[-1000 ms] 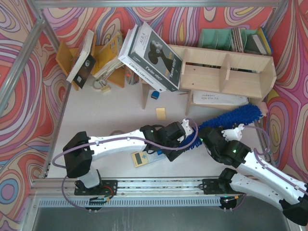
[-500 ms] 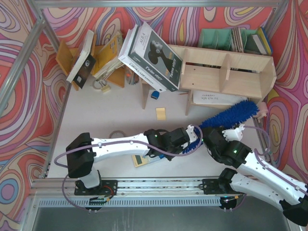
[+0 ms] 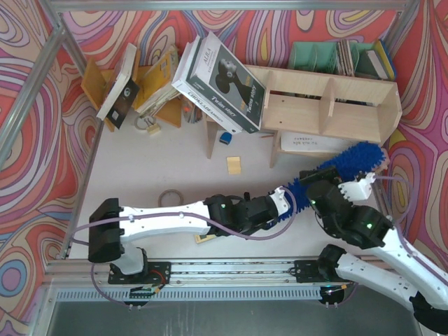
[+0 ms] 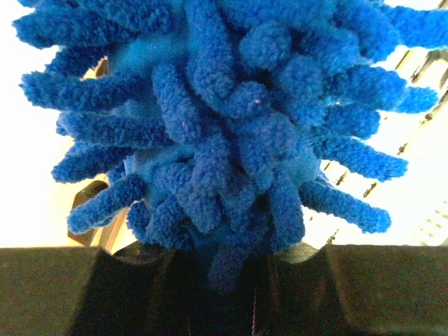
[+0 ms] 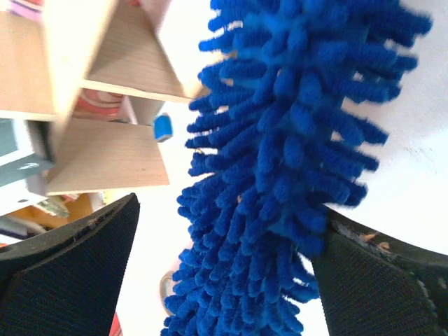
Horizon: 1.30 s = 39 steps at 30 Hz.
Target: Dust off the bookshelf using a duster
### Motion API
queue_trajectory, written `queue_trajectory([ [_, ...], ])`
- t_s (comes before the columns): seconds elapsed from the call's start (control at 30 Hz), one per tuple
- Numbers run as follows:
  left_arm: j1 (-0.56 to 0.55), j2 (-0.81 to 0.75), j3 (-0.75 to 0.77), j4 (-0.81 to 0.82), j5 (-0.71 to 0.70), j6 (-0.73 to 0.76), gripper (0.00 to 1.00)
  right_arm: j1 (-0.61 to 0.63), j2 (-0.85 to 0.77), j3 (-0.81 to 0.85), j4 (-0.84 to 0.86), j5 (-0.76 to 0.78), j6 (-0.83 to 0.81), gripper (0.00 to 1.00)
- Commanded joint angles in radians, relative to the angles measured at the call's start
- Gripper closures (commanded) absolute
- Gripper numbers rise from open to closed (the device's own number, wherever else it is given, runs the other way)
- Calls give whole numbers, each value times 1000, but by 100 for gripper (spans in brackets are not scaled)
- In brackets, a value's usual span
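Observation:
The blue fluffy duster (image 3: 350, 162) is held slanted above the table in front of the pale plywood bookshelf (image 3: 329, 105), its tip near the shelf's right end. My left gripper (image 3: 283, 201) is shut on the duster's lower left end; in the left wrist view the fluffy head (image 4: 231, 126) rises straight out of the closed jaws (image 4: 224, 255). My right gripper (image 3: 348, 185) is open and straddles the duster's middle. In the right wrist view the duster (image 5: 294, 140) hangs between the wide-apart fingers (image 5: 227, 224), brushing the right one, with the bookshelf (image 5: 105, 147) behind.
Large books (image 3: 220, 80) lean on the shelf's left end. An orange-brown rack (image 3: 150, 84) of leaning books stands at back left, green file holders (image 3: 315, 56) behind the shelf. A tape roll (image 3: 168, 198), a yellow note (image 3: 234, 164) and papers (image 3: 315, 143) lie on the table.
My left gripper has risen a little and shut on the duster's lower end. My right gripper has let go, opened wide and shifted right along the duster.

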Motion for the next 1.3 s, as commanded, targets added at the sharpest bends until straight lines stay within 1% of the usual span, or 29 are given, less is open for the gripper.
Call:
queue_trajectory([
  [0.0, -25, -108, -25, -14, -73, -30, 100, 0, -30, 126, 60, 111, -320, 14],
  [0.07, -41, -139, -33, -21, -102, -44, 100, 0, -41, 172, 156, 95, -513, 14],
  [0.1, -53, -153, -35, -26, -130, -53, 100, -1, -42, 189, 213, 77, -661, 13],
  [0.13, -64, -170, -35, -29, -147, -64, 100, -1, -41, 206, 266, 54, -764, 12],
  [0.23, -86, -213, -36, -30, -168, -97, 100, 0, -20, 256, 376, -19, -1005, 10],
  [0.33, -107, -251, -35, -32, -221, -137, 100, 0, 3, 291, 419, -52, -1138, 10],
  [0.47, -110, -298, -26, -41, -323, -209, 100, 0, -20, 284, 565, -95, -1347, 8],
  [0.6, -108, -316, 23, -37, -471, -241, 100, 0, -107, 178, 765, -187, -1512, 7],
  [0.67, -101, -299, 73, -40, -518, -244, 100, 0, -146, 105, 851, -250, -1565, 6],
  [0.8, -56, -230, 204, -83, -569, -272, 100, 0, -176, -23, 937, -312, -1608, 5],
  [0.9, -26, -170, 310, -139, -637, -302, 100, 0, -183, -111, 996, -280, -1562, 4],
  [1.0, 12, -124, 399, -195, -670, -348, 100, 0, -154, -166, 1020, -252, -1510, 3],
  [1.1, 41, -87, 466, -250, -671, -385, 100, -1, -110, -229, 1063, -238, -1478, 3],
  [1.13, 50, -70, 496, -289, -698, -413, 100, 0, -92, -247, 1080, -235, -1475, 3],
  [1.27, 79, -9, 622, -471, -702, -521, 100, -1, -81, -332, 1155, -213, -1490, 1],
])
